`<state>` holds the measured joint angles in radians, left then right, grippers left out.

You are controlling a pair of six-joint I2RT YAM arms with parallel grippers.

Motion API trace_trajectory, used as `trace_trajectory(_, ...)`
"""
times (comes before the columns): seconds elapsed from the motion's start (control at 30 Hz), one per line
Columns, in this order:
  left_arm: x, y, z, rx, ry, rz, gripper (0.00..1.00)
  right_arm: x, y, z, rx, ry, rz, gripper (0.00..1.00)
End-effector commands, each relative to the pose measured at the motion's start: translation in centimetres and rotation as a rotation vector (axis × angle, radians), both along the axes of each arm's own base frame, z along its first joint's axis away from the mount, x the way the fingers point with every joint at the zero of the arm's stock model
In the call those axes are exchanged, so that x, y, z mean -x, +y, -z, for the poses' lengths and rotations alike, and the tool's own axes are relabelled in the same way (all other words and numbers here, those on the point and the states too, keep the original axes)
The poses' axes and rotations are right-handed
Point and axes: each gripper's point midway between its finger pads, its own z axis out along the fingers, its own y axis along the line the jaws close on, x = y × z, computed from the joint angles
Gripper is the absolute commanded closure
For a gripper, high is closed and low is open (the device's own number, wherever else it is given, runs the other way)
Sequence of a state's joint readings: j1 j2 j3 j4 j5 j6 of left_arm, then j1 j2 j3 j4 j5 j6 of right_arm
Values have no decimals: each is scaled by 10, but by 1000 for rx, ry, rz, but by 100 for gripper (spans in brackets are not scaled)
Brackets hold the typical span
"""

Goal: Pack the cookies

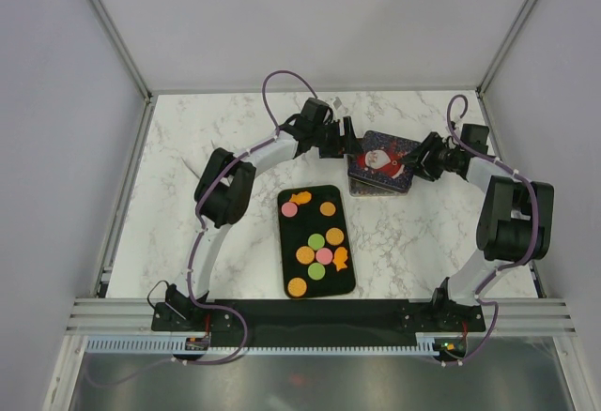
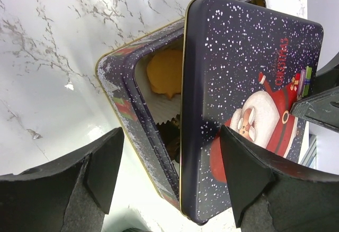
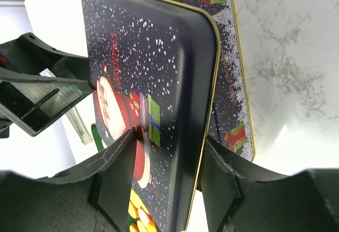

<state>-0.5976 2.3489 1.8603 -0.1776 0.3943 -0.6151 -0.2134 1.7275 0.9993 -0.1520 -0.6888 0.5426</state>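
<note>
Cookies (image 1: 317, 240), small flat discs in orange, pink and green plus two orange star-like shapes, lie spread on the black rectangular tray (image 1: 315, 219) at the centre of the white marble table (image 1: 188, 148). Beyond the tray, at 1 o'clock, sits the square dark-blue tin base (image 2: 127, 99). Its Santa-printed lid (image 1: 380, 160) rests askew over it, uncovering one more orange cookie (image 2: 165, 73) beside a dark brown pleated paper liner (image 2: 159, 110). The left gripper (image 2: 170, 130) is at the lid's 9 o'clock edge, its jaws spread wide across lid and base rim. The right gripper (image 3: 169, 136) brackets the lid's 3 o'clock edge; whether it is clamping cannot be told.
</note>
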Motion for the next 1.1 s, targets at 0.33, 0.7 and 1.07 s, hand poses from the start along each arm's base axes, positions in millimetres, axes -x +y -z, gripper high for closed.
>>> trace_trajectory(0.33, -2, 2, 22, -56, -3, 18, 20, -12, -33, 8, 270, -5, 79, 40)
trace_trajectory(0.7, -4, 2, 23, -62, -1, 20, 21, -16, -31, -5, 279, -24, 90, 38)
trace_trajectory(1.07, -4, 1, 25, -61, 7, 15, 21, -16, -38, -29, 286, -69, 122, 37)
